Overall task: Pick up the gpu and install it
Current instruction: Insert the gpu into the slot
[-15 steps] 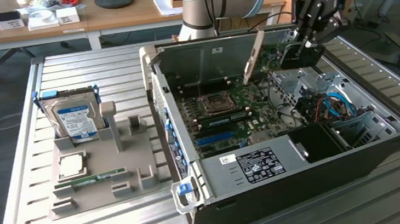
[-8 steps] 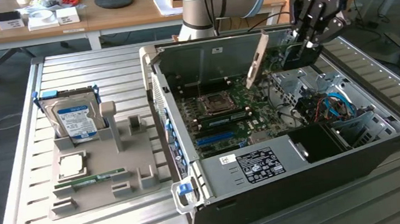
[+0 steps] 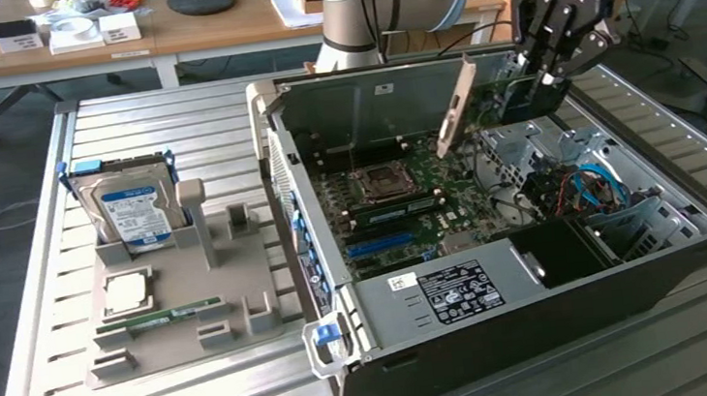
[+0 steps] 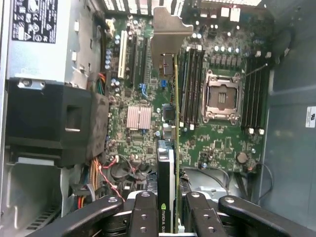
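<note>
The gpu (image 3: 488, 105) hangs above the open computer case (image 3: 384, 370). It is a green card held on edge, with its silver end bracket (image 3: 456, 105) pointing sideways toward the case's back wall. My gripper (image 3: 538, 91) is shut on the card's other end, black fingers (image 3: 543, 39) on either side. In the wrist view the gpu (image 4: 175, 123) shows edge-on over the motherboard (image 4: 212, 143). Its black cooler (image 4: 165, 187) sits between my fingers (image 4: 143, 212), and the bracket (image 4: 165, 34) hovers near the expansion slots (image 4: 136, 54).
A grey parts holder (image 3: 182, 302) on the slatted table carries a silver hard drive (image 3: 128, 208), a processor (image 3: 126, 293) and a narrow memory stick (image 3: 158, 319). Inside the case are the power supply (image 3: 460, 290), an open CPU socket (image 4: 222, 96), RAM slots (image 4: 192, 84) and loose cables (image 3: 586, 190).
</note>
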